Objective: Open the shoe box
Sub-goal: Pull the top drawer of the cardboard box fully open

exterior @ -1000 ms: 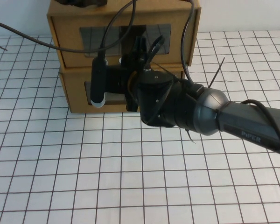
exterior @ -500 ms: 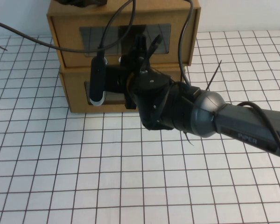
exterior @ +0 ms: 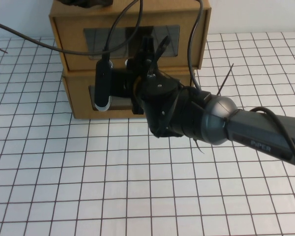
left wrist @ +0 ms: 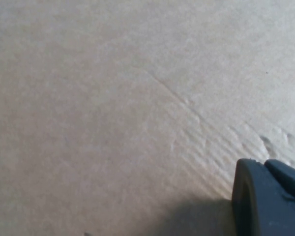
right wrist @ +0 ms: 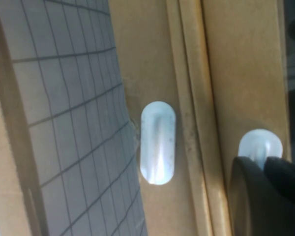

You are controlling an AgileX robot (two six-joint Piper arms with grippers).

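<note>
Two brown cardboard shoe boxes stand stacked at the back of the table, the upper box (exterior: 130,37) on the lower box (exterior: 81,96). Each has a dark window and a white handle. My right gripper (exterior: 147,53) reaches in from the right to the upper box's front. In the right wrist view the right gripper (right wrist: 265,169) is shut on the upper box's white handle (right wrist: 260,143). The lower box's handle (right wrist: 158,142) is free beside it. The left gripper (left wrist: 268,196) sits very close to a plain cardboard surface (left wrist: 113,108) and shows only in part at the top edge of the high view.
The white gridded table (exterior: 88,187) stretches out in front of the boxes. The right arm's body (exterior: 187,110) and its black cables (exterior: 194,44) hang over the boxes' front. The dark thing on top of the upper box is the left gripper.
The right arm has edged slightly left and closer to the boxes. Its fingers have drawn together at the upper box's front. The boxes have not moved.
</note>
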